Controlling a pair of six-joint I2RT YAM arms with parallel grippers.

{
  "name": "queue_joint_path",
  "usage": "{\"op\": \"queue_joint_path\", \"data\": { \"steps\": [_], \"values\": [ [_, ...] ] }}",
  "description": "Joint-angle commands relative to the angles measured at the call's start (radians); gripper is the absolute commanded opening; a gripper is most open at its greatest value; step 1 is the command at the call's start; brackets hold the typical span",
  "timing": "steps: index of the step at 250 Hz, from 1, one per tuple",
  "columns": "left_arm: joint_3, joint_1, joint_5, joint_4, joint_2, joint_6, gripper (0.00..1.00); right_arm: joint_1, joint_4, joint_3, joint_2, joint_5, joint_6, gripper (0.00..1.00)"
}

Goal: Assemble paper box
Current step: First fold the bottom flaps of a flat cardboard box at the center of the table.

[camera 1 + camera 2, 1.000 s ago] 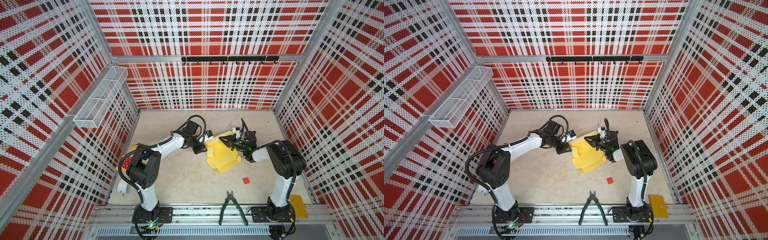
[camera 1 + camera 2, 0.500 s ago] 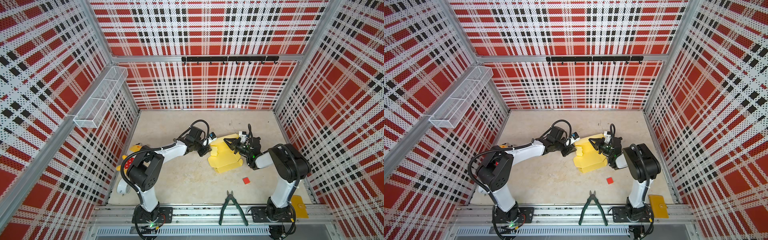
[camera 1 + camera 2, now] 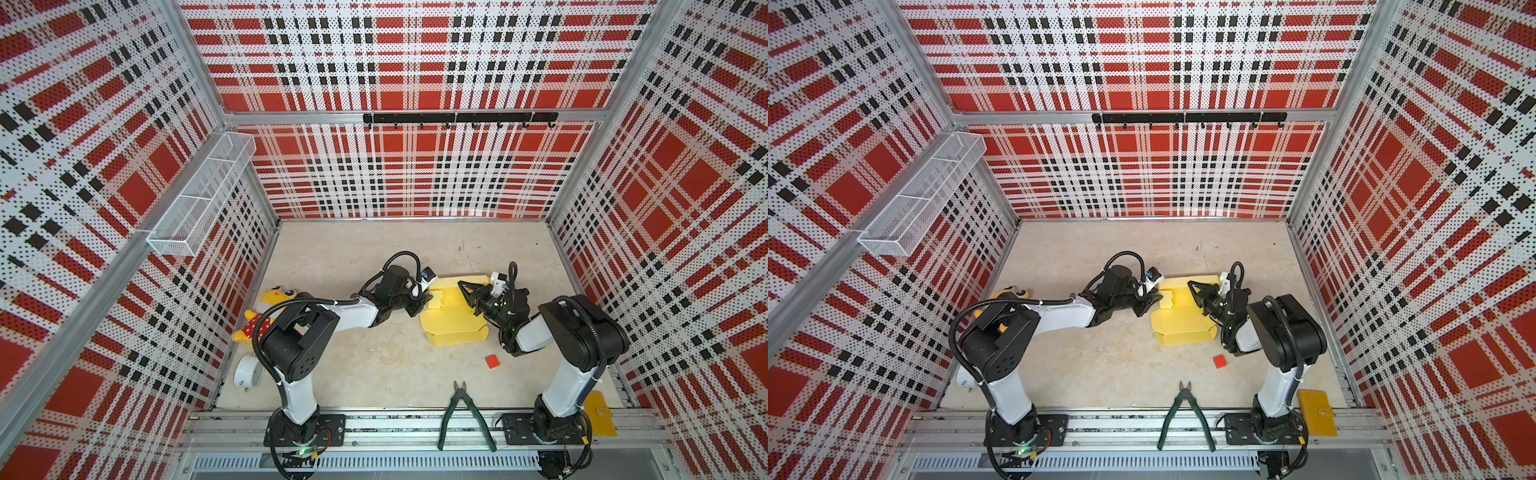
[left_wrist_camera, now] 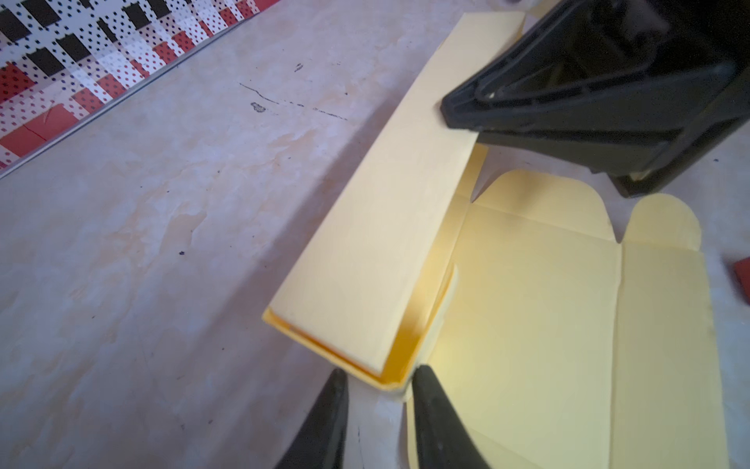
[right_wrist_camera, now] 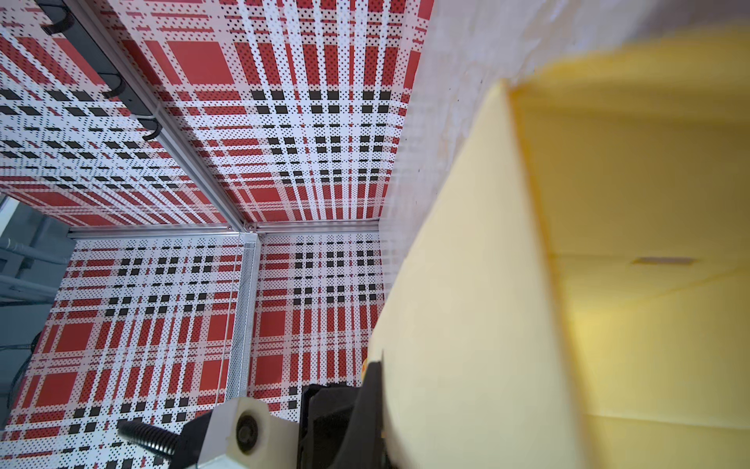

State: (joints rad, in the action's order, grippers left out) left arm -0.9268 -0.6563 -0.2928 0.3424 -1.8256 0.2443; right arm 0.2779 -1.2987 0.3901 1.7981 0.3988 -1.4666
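Note:
The paper box (image 3: 453, 320) (image 3: 1183, 326) is a pale yellow die-cut card lying mid-table, with one long wall folded up along its far edge. My right gripper (image 3: 461, 284) (image 3: 1191, 284) is shut on one end of that raised wall (image 4: 377, 243). In the right wrist view one finger (image 5: 373, 390) presses against the card (image 5: 479, 325). My left gripper (image 3: 424, 301) (image 3: 1152, 297) (image 4: 381, 390) is low at the card's left edge. Its jaws stand a little apart with the wall's near corner right at their tips, gripping nothing.
A yellow plush toy (image 3: 270, 307) and a white round object (image 3: 247, 372) lie by the left wall. A small red square (image 3: 492, 360), green pliers (image 3: 461, 411) and a yellow-orange tag (image 3: 598, 413) sit toward the front. A wire basket (image 3: 203, 199) hangs on the left wall.
The card has turned from a slanted lie to square with the table and shifted right. Both grippers moved right with it, and the left arm has stretched out lower.

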Motion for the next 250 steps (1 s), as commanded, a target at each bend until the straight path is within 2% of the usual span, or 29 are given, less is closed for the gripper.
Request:
{"op": "queue_joint_path", "data": {
  "steps": [1,65,114,170,250],
  "values": [
    [0.040,-0.022,0.026,0.229,-0.021,-0.064,0.29,0.020,-0.001,-0.031,-0.010,-0.036,-0.023,0.00],
    [0.129,-0.072,0.103,0.479,-0.066,-0.086,0.26,0.047,0.047,-0.043,-0.052,-0.077,-0.013,0.00],
    [0.184,-0.083,0.163,0.649,-0.092,-0.132,0.17,0.079,0.071,-0.062,-0.083,-0.136,-0.014,0.00],
    [0.166,-0.107,0.214,0.696,-0.135,-0.158,0.18,0.102,0.101,-0.067,-0.113,-0.185,-0.013,0.00],
    [0.148,-0.112,0.268,0.745,-0.166,-0.227,0.28,0.115,0.172,-0.084,-0.193,-0.230,0.005,0.00]
  ]
}}
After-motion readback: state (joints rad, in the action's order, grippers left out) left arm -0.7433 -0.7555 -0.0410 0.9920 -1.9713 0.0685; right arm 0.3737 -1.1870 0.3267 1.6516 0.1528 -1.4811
